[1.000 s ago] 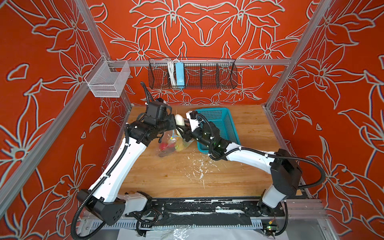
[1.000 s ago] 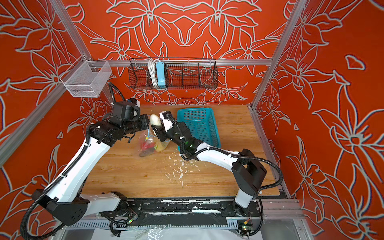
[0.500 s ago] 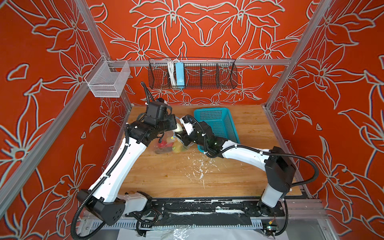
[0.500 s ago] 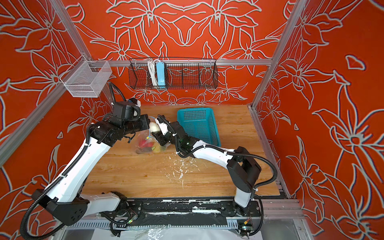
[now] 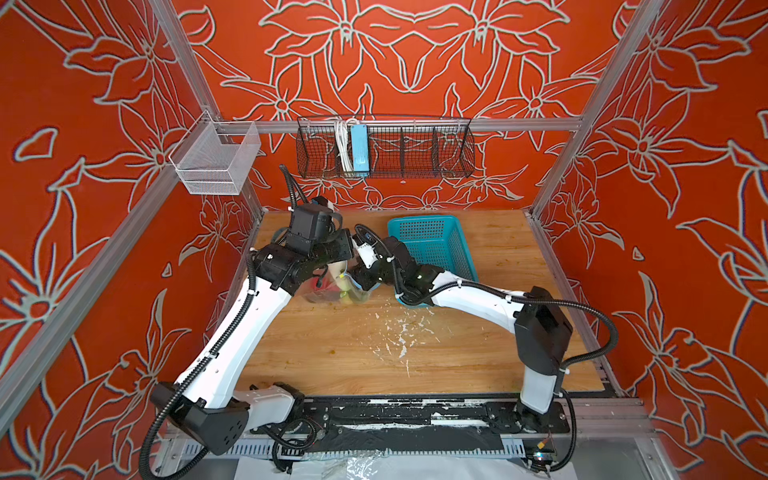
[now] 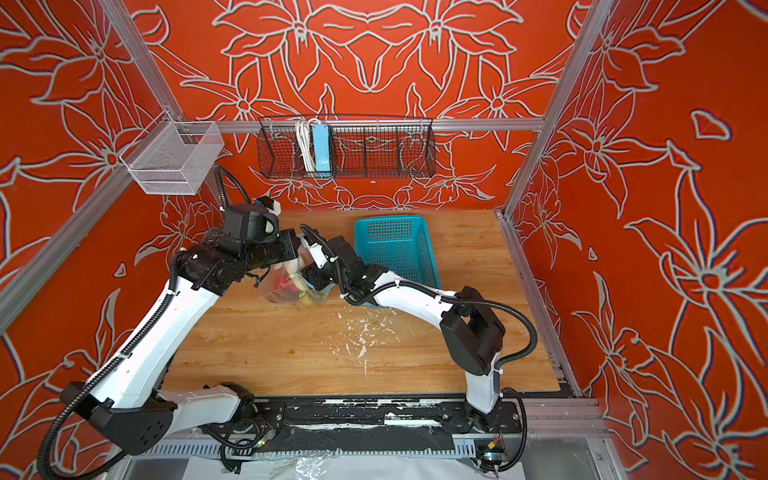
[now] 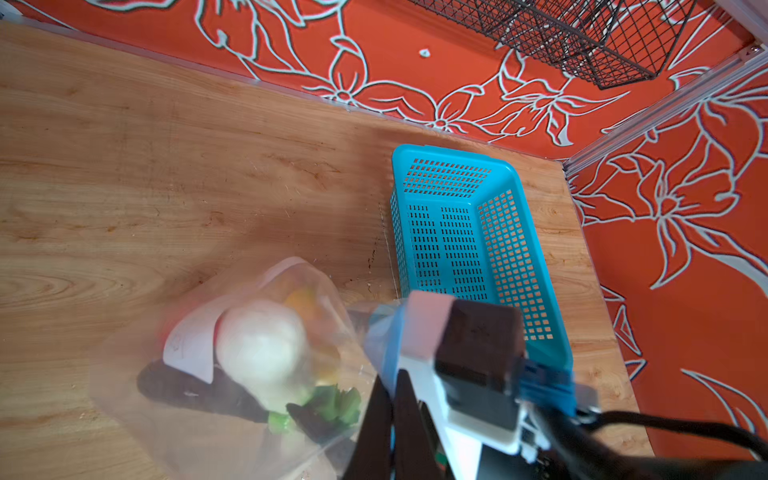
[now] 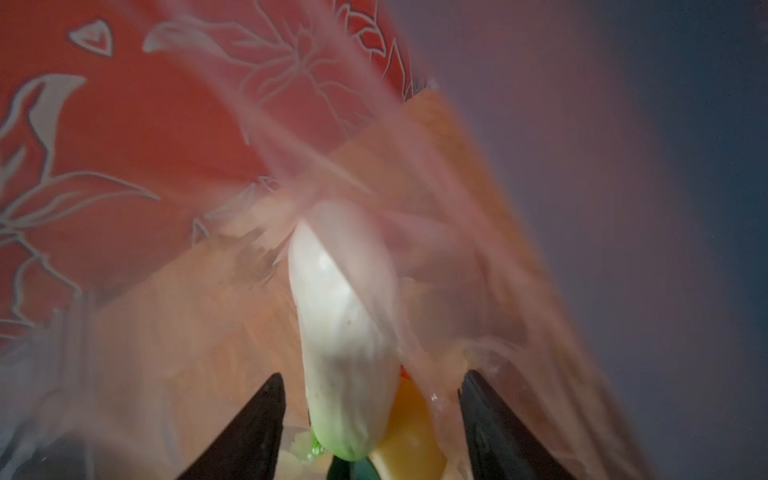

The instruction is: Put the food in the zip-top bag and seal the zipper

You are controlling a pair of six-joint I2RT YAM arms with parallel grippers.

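1. Right wrist view: the right gripper (image 8: 370, 376) is standing spread inside the zip-top bag (image 8: 436, 270), its fingers flanking the white-green leafy vegetable (image 8: 345, 332) without clamping it.
2. Beside it, the left gripper (image 7: 388, 399) is pressing together on the bag's mouth edge at the light-blue zipper (image 7: 384, 353), holding it above the wooden table (image 7: 166, 166).
3. Deeper in the bag, the dark eggplant (image 7: 187, 388) is lying beside the vegetable.
4. Farther back, the teal basket (image 7: 490, 166) is sitting on the table.

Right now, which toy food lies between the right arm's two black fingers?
The white leafy vegetable with a green end, inside the clear plastic bag, centred in the gap; the yellow piece sits off to one side.
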